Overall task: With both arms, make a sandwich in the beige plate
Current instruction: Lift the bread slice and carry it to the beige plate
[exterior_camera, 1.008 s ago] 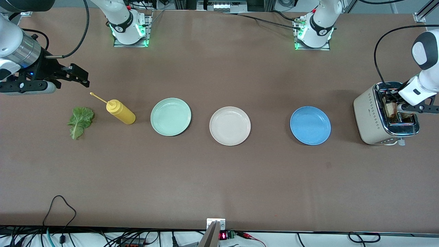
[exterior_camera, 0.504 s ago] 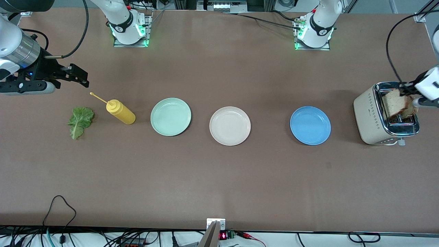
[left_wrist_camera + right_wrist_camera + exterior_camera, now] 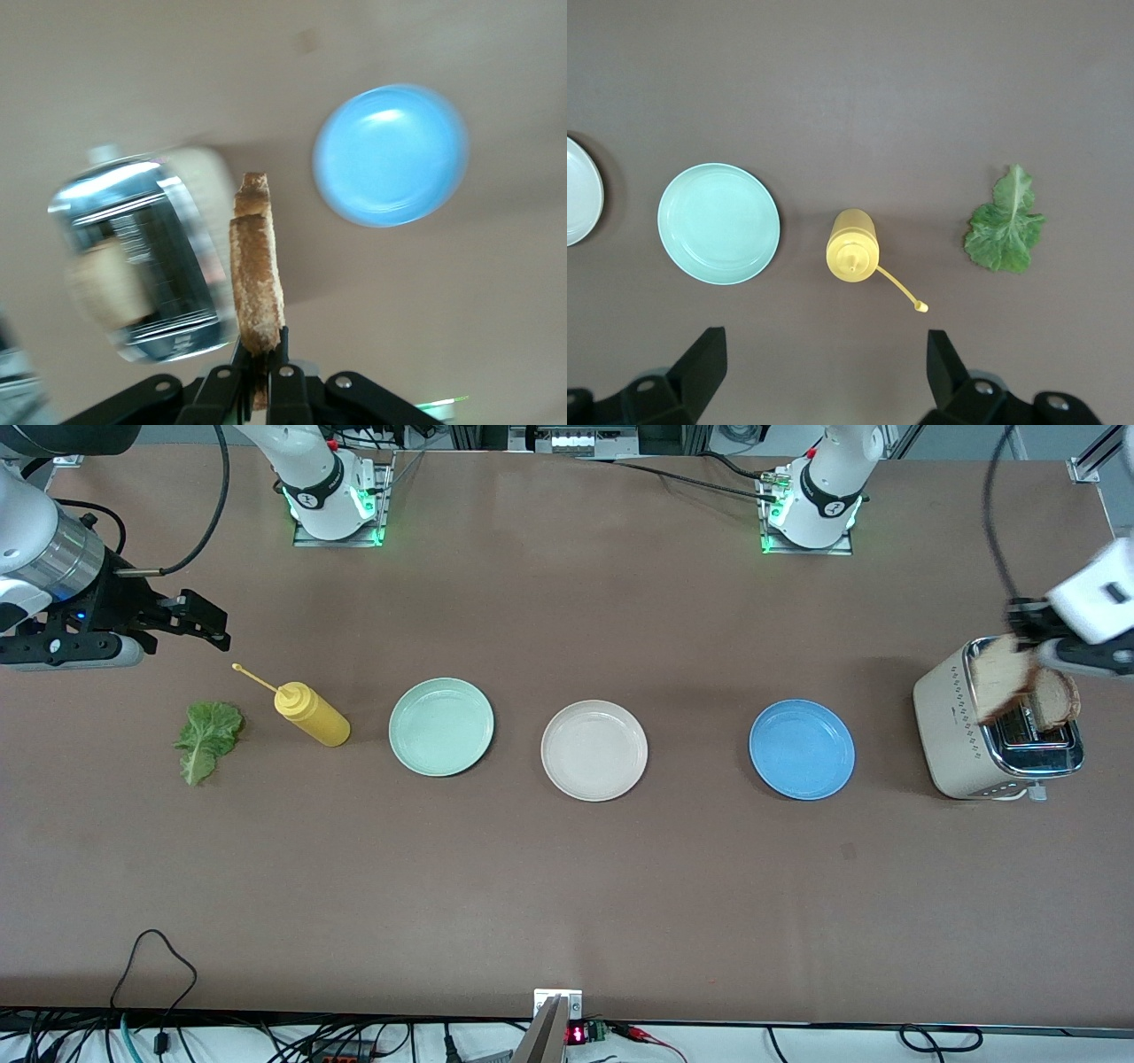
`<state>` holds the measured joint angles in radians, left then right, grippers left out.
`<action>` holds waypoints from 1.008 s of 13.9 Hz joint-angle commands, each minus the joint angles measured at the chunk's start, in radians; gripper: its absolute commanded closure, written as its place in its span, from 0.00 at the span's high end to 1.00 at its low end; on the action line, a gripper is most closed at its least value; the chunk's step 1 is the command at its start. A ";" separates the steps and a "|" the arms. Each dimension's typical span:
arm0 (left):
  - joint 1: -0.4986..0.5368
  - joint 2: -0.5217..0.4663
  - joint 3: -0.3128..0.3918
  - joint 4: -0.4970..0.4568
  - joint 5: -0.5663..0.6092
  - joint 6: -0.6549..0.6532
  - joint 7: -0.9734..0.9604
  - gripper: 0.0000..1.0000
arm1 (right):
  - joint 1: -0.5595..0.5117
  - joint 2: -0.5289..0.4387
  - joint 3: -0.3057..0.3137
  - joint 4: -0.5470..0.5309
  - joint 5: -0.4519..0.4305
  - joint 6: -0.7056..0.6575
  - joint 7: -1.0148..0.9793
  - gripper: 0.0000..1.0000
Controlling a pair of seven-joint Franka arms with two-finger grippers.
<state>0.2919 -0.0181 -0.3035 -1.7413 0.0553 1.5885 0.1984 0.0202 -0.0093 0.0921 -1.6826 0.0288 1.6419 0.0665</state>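
The left gripper [image 3: 261, 376] is clamped on the upper edge of a bread slice [image 3: 255, 274], held on edge in the air directly over the toaster [image 3: 961, 735]. A second slice [image 3: 1054, 698] stands in the toaster's slot. The grip takes only a narrow strip of crust, so in the inspector's judgement the slice could pivot or tear free during the carry, most likely under a quick swing.

The beige plate [image 3: 594, 750] sits bare at mid-table, with the blue plate [image 3: 802, 749] between it and the toaster, at 3 o'clock from it in the front view. A release too early would leave the bread on the wrong plate.

The right gripper [image 3: 819, 372] waits with jaws spread wide, holding nothing, above the table near the mustard bottle [image 3: 310, 714]. The lettuce leaf [image 3: 205, 739] lies at 9 o'clock from that bottle, the mint green plate [image 3: 440, 726] at 3 o'clock; a careless descent could topple the bottle
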 commanded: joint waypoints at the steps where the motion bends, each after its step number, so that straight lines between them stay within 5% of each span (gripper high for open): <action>1: 0.004 0.110 -0.075 0.028 -0.180 0.043 -0.178 0.01 | 0.004 -0.008 -0.002 -0.008 -0.004 0.001 0.006 1.00; 4: 0.001 0.251 -0.167 0.029 -0.439 0.181 -0.247 0.01 | 0.004 -0.008 -0.002 -0.009 -0.004 0.001 0.006 1.00; 9: -0.111 0.427 -0.189 -0.046 -0.950 0.518 -0.199 0.06 | -0.002 -0.006 -0.003 -0.017 -0.004 0.000 -0.005 1.00; 10: -0.143 0.466 -0.197 -0.067 -1.016 0.600 -0.110 0.11 | -0.008 -0.003 -0.003 -0.017 -0.004 -0.002 -0.013 1.00; 11: -0.163 0.501 -0.200 -0.087 -1.113 0.673 -0.020 0.00 | -0.013 0.003 -0.012 -0.016 -0.004 -0.002 -0.042 1.00; 14: -0.220 0.579 -0.204 -0.156 -1.524 0.762 0.406 0.00 | -0.080 0.049 -0.029 -0.014 -0.004 0.004 -0.192 1.00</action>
<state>0.0779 0.5268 -0.4986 -1.8615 -1.2716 2.3221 0.3836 -0.0076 0.0078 0.0651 -1.6982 0.0253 1.6421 -0.0338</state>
